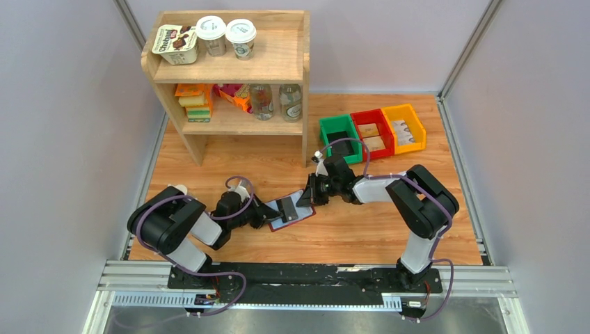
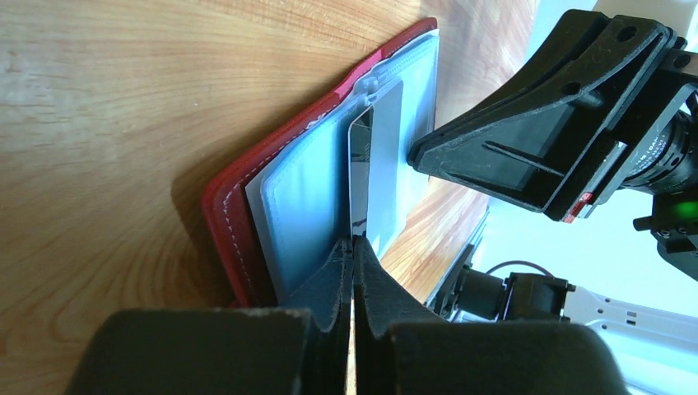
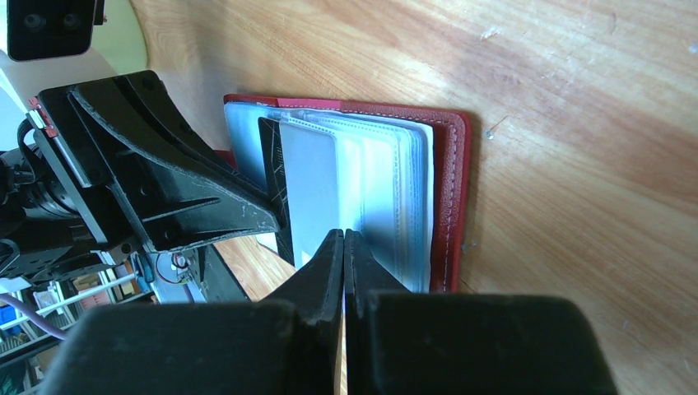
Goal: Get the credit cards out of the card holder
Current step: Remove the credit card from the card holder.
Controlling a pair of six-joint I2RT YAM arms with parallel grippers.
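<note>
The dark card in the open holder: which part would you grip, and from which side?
Probably take the dark card by its exposed edge, clear of the plastic sleeves, pinched across both faces. It is thin and lies nearly flat in the card holder, so fingers should come in low from that side, not from above.

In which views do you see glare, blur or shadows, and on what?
Left wrist view: left gripper dark and blurred, right background washed out, credit card shiny, card holder shadowing the wooden table. Right wrist view: plastic sleeves glare white, right gripper blurred. Top external view: even light, soft shadows.
</note>
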